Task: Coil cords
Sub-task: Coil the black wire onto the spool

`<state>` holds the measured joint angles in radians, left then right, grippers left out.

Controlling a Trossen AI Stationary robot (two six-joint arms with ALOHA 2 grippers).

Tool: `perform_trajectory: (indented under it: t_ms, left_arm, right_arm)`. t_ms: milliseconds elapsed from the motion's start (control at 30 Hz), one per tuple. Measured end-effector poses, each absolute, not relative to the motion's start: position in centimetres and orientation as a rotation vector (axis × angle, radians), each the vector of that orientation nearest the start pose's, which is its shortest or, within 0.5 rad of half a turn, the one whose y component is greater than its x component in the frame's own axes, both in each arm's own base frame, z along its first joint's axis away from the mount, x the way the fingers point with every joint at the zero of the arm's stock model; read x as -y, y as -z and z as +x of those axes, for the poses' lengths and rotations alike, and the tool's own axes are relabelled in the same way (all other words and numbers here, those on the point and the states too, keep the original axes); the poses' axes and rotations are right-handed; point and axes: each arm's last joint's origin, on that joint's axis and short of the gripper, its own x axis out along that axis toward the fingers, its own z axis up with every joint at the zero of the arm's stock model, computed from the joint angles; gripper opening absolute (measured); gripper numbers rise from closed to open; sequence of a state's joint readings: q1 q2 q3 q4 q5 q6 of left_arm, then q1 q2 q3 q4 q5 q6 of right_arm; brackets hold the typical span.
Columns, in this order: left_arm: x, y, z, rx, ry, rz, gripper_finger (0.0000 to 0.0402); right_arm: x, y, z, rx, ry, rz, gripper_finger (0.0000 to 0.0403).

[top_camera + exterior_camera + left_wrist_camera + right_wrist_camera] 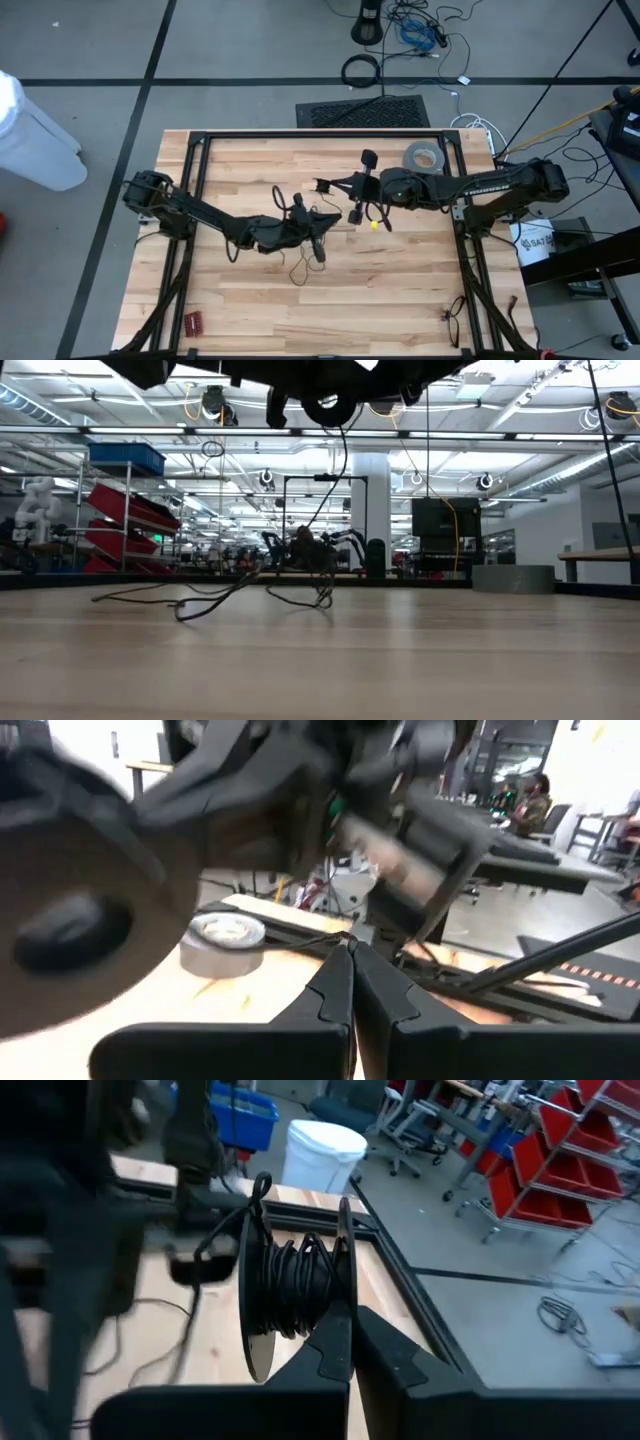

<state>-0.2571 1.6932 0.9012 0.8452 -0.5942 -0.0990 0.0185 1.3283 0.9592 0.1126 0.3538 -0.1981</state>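
**Both pincers shut over mid-table; cord partly wound on spool**

My left gripper [318, 243] sits just left of centre in the high view, fingers pressed together; in the left wrist view the two dark fingers [335, 990] meet with no gap, and whether they pinch anything I cannot tell; my right gripper [352, 208] lies just right of centre, above and beside the left one, fingers [335, 1342] likewise together.

The thin black cord [297, 268] trails loose on the wooden table [400, 290] below the left gripper, in the lower middle of the high view, with the left arm's own cable curling up to the left of both grippers; in the low view it sprawls flat across the left-centre of the tabletop [215, 595], a strand [335, 490] rising toward the arms at the top edge.

In the right wrist view a black spool [295, 1285] stands just beyond my right fingers, centre frame, cord wound around its core between two flanges.

A small yellow spot [375, 225] shows under the right gripper; grey tape roll [424, 156] lies at the upper right of the table; a small red object [193, 322] rests lower left.
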Motion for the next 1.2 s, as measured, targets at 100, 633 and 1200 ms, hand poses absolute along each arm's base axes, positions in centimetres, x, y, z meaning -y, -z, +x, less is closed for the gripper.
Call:
perform_trajectory:
  t_ms: [100,633,1200]
  left_arm:
    - [7.2,-23.3,35.4,0.057,-0.331,-0.135,0.0002]
    - [6.7,-23.8,36.0,0.134,-0.194,-0.215,0.0002]
    - [9.4,-29.8,32.3,-0.024,-0.206,-0.108,0.0002]
  right_arm:
    - [0.4,-30.6,29.6,-0.271,0.291,-0.217,0.0]
    - [0.4,-30.3,29.4,-0.321,0.304,-0.212,0.0]
    - [0.4,-30.6,27.6,-0.41,0.279,-0.203,0.0]
